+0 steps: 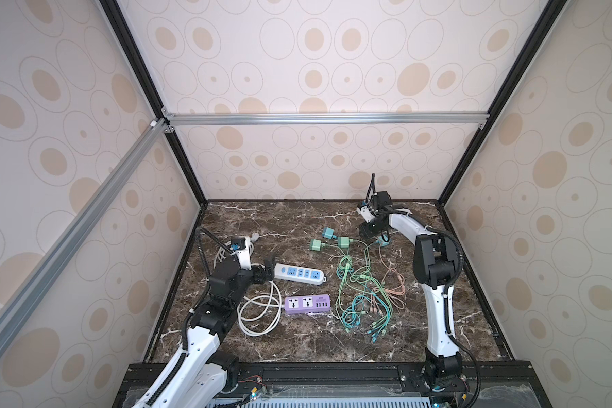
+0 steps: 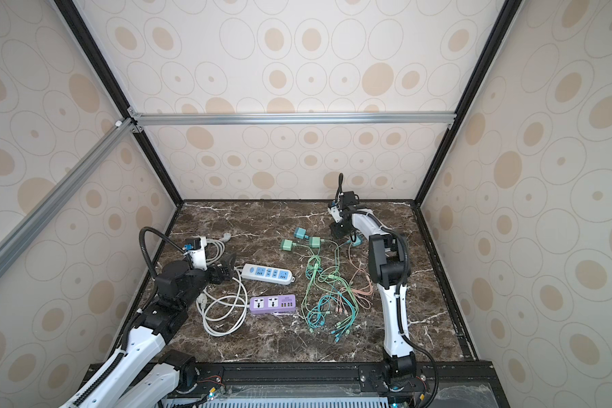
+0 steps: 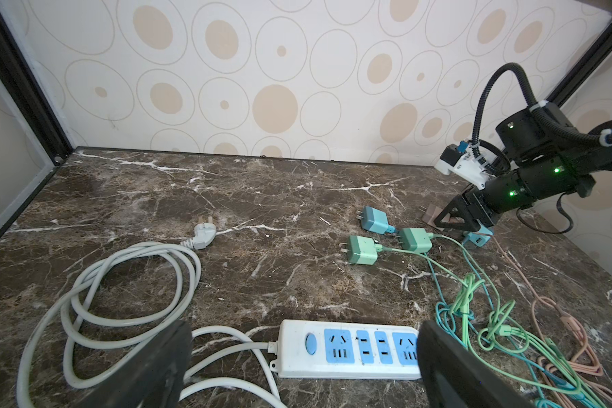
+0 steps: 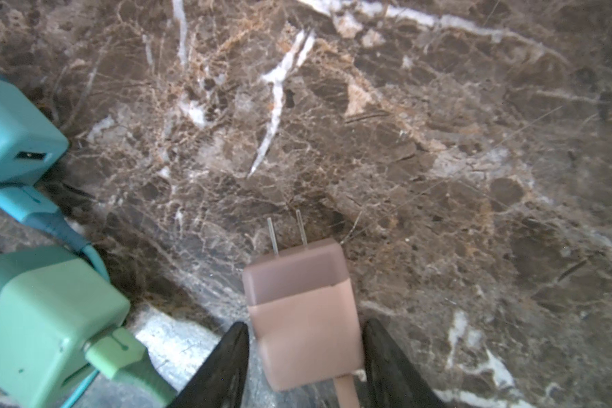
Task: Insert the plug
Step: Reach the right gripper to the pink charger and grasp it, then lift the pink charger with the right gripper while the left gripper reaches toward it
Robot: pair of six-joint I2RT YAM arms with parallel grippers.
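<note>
Both top views: our right gripper sits low at the dark marble table's far right. Left wrist view: the left gripper is spread wide. Right wrist view: a boxy dusty-pink plastic plug with two thin prongs lies there between the right fingers; we cannot tell whether they pinch it.

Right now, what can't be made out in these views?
- Right wrist view: whether the right tool grips the pink charger; edges blurred, bottom cut off.
- Both top views: that charger, hidden under the right tool.
- Left wrist view: white power strip's end, covered by a finger of the left tool.
- Both top views: purple power strip's print, too small.
</note>
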